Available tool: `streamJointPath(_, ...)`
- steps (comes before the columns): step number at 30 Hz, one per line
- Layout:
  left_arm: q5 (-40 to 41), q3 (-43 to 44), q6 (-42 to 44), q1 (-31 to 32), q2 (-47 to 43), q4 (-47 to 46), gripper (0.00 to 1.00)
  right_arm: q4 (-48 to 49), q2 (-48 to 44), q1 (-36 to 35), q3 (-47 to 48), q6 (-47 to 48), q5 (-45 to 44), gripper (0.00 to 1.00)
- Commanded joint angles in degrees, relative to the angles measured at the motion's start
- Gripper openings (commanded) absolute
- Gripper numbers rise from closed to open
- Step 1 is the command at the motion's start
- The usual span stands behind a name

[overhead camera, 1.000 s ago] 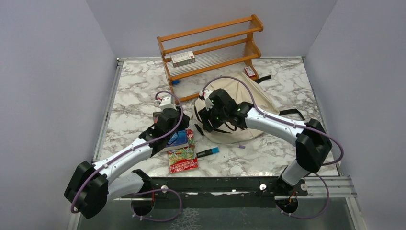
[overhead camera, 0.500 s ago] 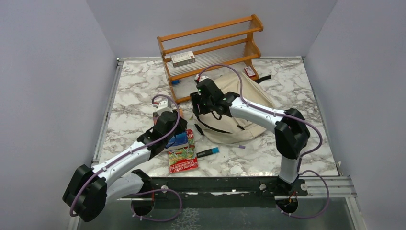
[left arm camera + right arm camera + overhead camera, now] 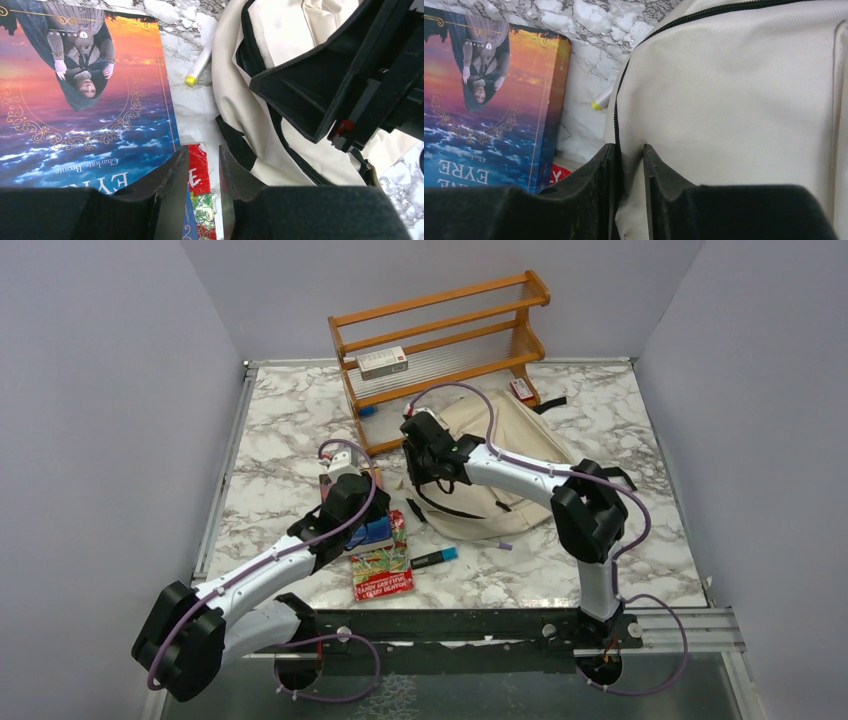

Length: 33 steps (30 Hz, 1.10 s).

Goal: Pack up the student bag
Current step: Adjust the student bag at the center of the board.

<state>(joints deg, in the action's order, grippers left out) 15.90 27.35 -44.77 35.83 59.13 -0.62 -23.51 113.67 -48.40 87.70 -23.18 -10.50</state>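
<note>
The student bag (image 3: 520, 440) lies flat at mid table, cream with black zipper lines and straps. My right gripper (image 3: 420, 472) is at its left edge. The right wrist view shows that gripper (image 3: 626, 155) shut on a fold of the bag (image 3: 734, 100) beside the zipper. My left gripper (image 3: 358, 512) hangs over the right edge of a Jane Eyre book (image 3: 375, 533). In the left wrist view this gripper (image 3: 202, 155) is open by a narrow gap with nothing in it. Behind the gap show the book (image 3: 85, 100), a red book and the bag (image 3: 230, 100).
A white marker with a yellow tip (image 3: 200, 65) lies between book and bag. The red book and a blue-capped marker (image 3: 433, 559) lie near the front. A wooden rack (image 3: 440, 335) holding a small box (image 3: 382, 362) stands at the back.
My right gripper has moved left and back across the bag to its left edge and closed on the fabric. The left arm has barely shifted.
</note>
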Motion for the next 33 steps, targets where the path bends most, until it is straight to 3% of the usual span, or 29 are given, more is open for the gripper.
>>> streamJointPath(1,-1.75,0.49,0.23,-0.19,1.39,-2.02,0.29,1.32,-3.93,-0.14,-0.20,-0.32,-2.62,0.25)
streamJointPath(10,-3.72,4.05,0.21,-0.24,6.78,-5.98,0.36,2.99,-9.63,0.64,-2.11,-1.13,1.03,0.04)
streamJointPath(21,-8.71,6.84,-1.80,-0.24,12.40,-10.18,0.44,9.40,-13.17,8.31,-9.20,-6.32,15.41,0.01)
streamJointPath(29,-9.74,8.74,-4.40,-0.22,15.67,-14.07,0.74,6.95,-17.11,11.79,-10.25,-3.10,13.49,0.01)
streamJointPath(33,-10.93,12.16,-4.82,-0.15,21.15,-15.12,0.78,6.83,-18.77,12.47,-11.28,-2.57,12.76,0.01)
